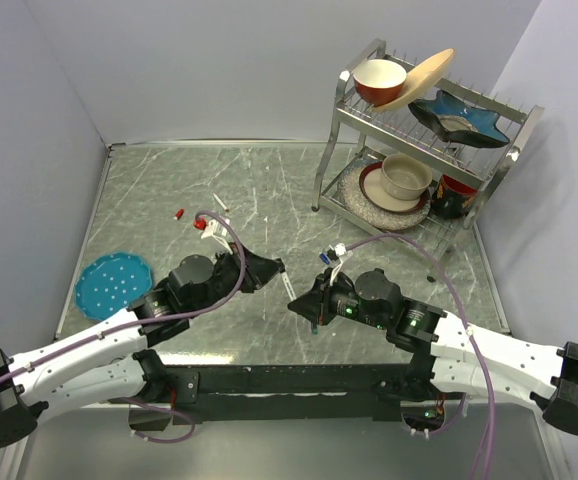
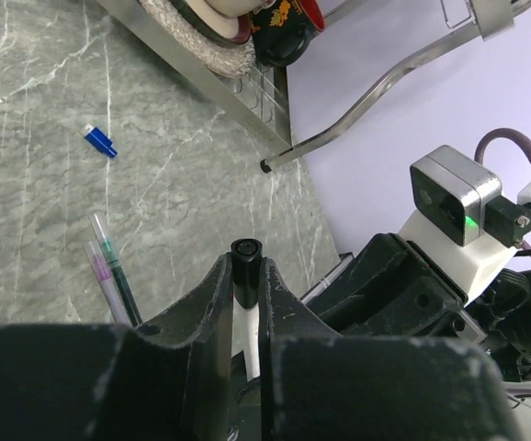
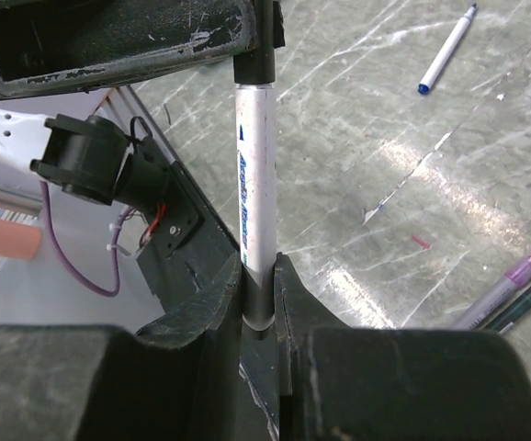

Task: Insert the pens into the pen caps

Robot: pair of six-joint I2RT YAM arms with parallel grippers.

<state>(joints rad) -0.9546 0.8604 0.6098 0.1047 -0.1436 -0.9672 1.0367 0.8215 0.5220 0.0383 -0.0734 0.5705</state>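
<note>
Your left gripper [image 2: 244, 272] pinches the short black plastic cap [image 2: 245, 250], your right gripper [image 3: 259, 289] clamps the white-barrelled marker pen [image 3: 256, 184], meeting mid-table between the arms — keep them coaxial and push straight toward 12 o'clock in the right wrist view — no twisting, the barrel may slip.

Premises: robotics laboratory test cell.

Evidence: two white jointed robot arms, left [image 1: 79, 365] and right [image 1: 494, 352], are bolted to a black base rail [image 1: 289, 380] at 6 o'clock on a grey-green marble-patterned bench [image 1: 269, 190]. Purple cables [image 1: 399, 238] run exposed. Plain pale partition walls [image 1: 219, 60] enclose three sides.

Household items: a chrome two-tier dish rack [image 1: 341, 110] holding crockery at 1 o'clock, and a round blue white-dotted plate [image 1: 114, 283] at 9 o'clock.
</note>
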